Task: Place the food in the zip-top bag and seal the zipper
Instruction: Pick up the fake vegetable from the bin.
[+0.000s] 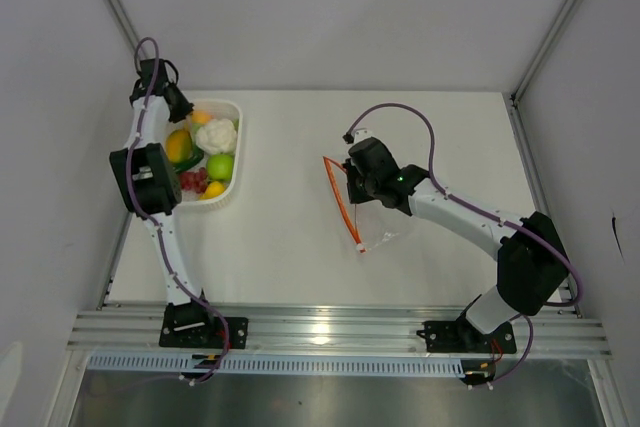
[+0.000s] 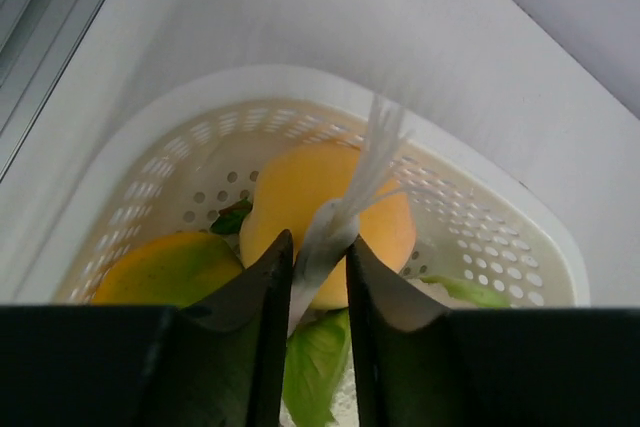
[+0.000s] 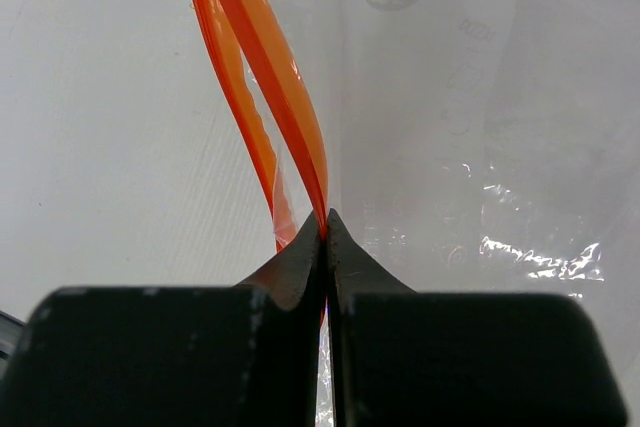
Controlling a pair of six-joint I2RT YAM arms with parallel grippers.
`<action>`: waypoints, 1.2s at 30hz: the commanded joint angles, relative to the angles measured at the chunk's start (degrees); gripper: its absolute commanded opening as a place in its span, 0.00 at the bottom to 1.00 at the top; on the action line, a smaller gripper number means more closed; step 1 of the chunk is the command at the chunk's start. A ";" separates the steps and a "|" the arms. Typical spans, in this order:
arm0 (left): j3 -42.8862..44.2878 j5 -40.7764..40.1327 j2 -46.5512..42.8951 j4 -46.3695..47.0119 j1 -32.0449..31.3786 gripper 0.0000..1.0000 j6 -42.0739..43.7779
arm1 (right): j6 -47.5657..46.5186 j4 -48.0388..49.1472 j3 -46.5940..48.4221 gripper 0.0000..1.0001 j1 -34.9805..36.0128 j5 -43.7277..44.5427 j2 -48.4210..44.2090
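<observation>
With right gripper (image 3: 325,222) clamped on zipper (image 3: 270,67), steadying bag (image 3: 480,97), verify narrow, not discernibly firm pinch of left gripper (image 2: 318,247) on root end of green onion, then lift from basket (image 2: 500,217) to bag.

A white perforated basket (image 1: 225,102) with rounded corners sits at the left of the frame on a plain white worktop (image 1: 290,247). A ribbed aluminium rail (image 1: 330,329) runs along the worktop's lower edge. Grey panel walls (image 1: 330,17) enclose the upper, left and right sides.
</observation>
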 commanded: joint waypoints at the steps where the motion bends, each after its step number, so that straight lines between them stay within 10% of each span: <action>1: 2.46 2.41 0.48 0.18 0.63 0.24 -0.38 | 0.11 2.24 0.48 0.00 0.06 -0.67 -1.12; 7: 2.38 4.43 0.22 1.06 0.81 0.01 0.41 | 0.28 1.19 1.18 0.00 0.50 0.21 -1.30; 36: -50.09 -11.21 -53.83 14.16 -2.53 0.01 -11.10 | 4.59 -4.35 -0.13 0.00 5.51 8.64 -9.73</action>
